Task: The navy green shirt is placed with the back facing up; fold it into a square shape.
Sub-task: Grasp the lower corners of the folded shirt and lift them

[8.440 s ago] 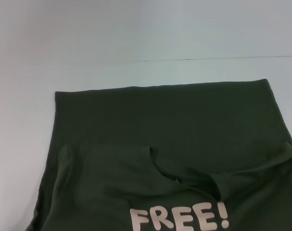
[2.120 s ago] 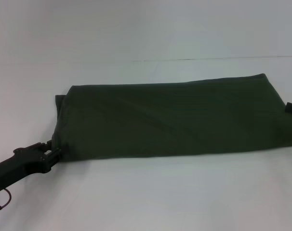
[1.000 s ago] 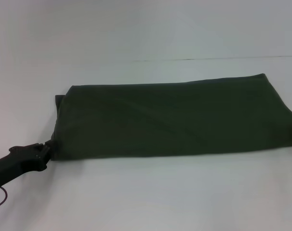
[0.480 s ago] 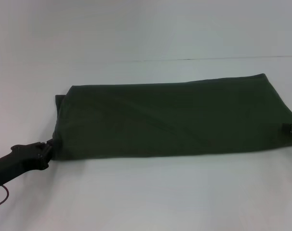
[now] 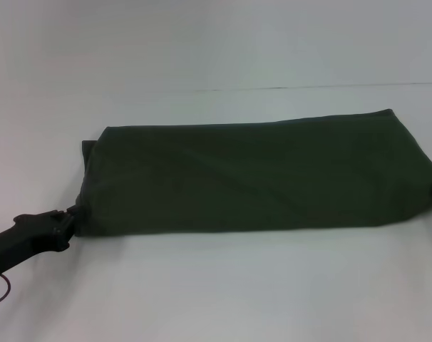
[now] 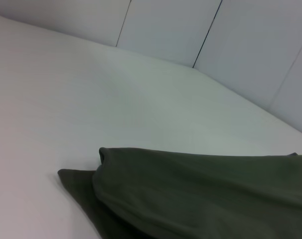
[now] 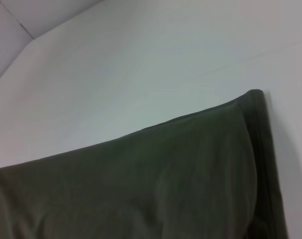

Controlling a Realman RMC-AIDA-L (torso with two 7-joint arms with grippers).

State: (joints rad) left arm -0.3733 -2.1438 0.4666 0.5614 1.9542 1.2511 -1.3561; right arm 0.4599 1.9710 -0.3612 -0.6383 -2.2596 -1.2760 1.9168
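Since the earliest frame the shirt (image 5: 259,174) has been doubled over: the pink "FREE!" lettering that faced up then is now folded inside, and the cloth lies as a long dark band across the middle of the head view, from centre left to the right edge, on the white table (image 5: 216,285). The black tip that showed at the shirt's right end half a second ago is still just in sight.

The left gripper (image 5: 65,226) sits at lower left, touching the shirt's near left corner; its fingers are shut, pinching the cloth. The right gripper is only just in view.

The risk, as I judge it: the band is far from square, so it needs another fold across. If only one corner gets lifted, the layers may slide apart, and the underlayer poking out at the left end (image 6: 74,179) could skew further.

No writing or label shows now.
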